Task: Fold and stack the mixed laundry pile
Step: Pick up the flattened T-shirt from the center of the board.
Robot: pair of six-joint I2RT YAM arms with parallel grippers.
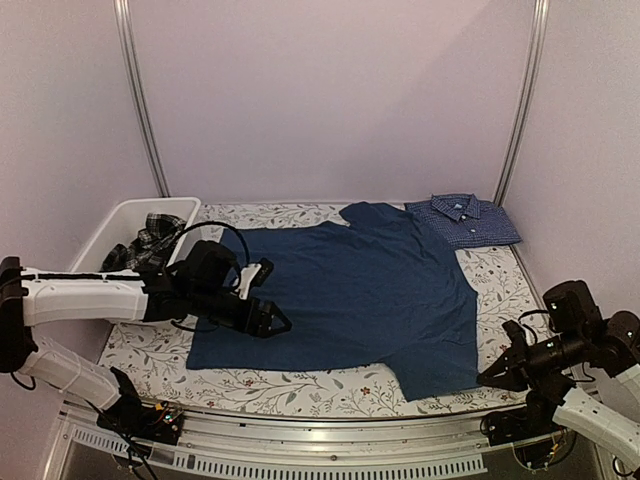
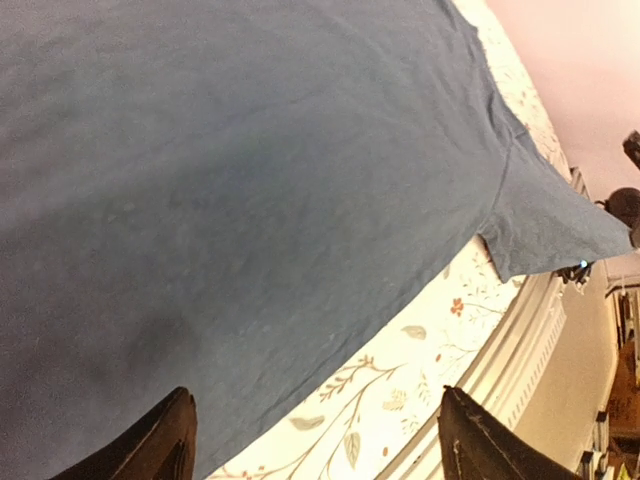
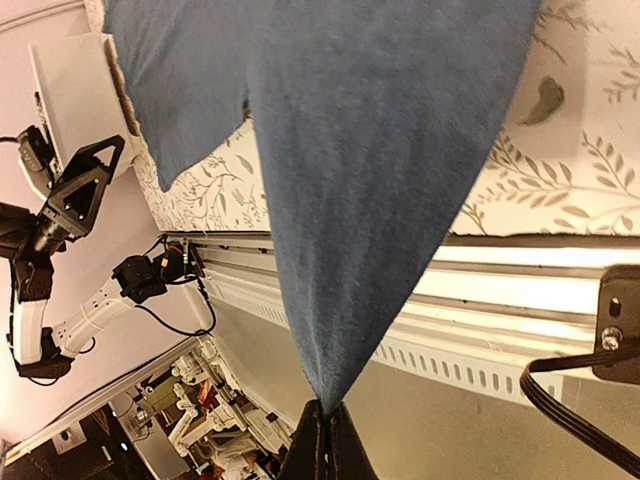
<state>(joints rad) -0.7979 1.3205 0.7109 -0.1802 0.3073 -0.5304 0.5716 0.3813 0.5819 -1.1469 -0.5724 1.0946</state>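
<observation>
In tub [image 1: 120,212], plaid piece [image 1: 150,240] half hidden. Right jaws clamped on T-shirt [image 1: 360,290] corner, left jaws apart above it. Floral tablecloth [image 1: 300,385] covers table, pale walls [image 1: 330,100].

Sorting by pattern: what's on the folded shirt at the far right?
The folded shirt: small blue-and-white check; top external view.

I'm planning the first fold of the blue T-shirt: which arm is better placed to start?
Likely right: the right gripper is shut on a corner of the dark blue T-shirt, while the left gripper hangs open over the cloth, holding nothing.
</observation>
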